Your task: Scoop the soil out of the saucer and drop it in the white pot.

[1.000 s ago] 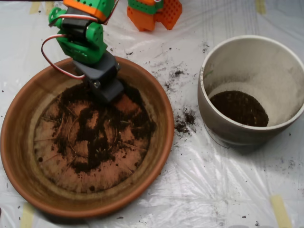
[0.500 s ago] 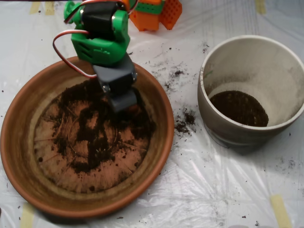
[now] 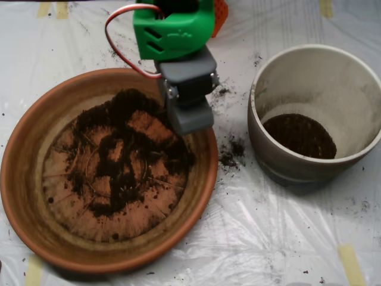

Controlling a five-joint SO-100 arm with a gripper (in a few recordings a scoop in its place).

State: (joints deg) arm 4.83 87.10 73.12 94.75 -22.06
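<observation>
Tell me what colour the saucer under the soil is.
Terracotta orange; the saucer shows it best in the overhead view, with dark soil spread on its ridged base.

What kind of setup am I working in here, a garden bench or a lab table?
Likely an indoor test table, not a garden bench: clear plastic sheeting taped down with yellowish tape, a green 3D-printed arm with a grey gripper, and loose dark soil in a terracotta saucer beside an off-white ceramic pot.
</observation>
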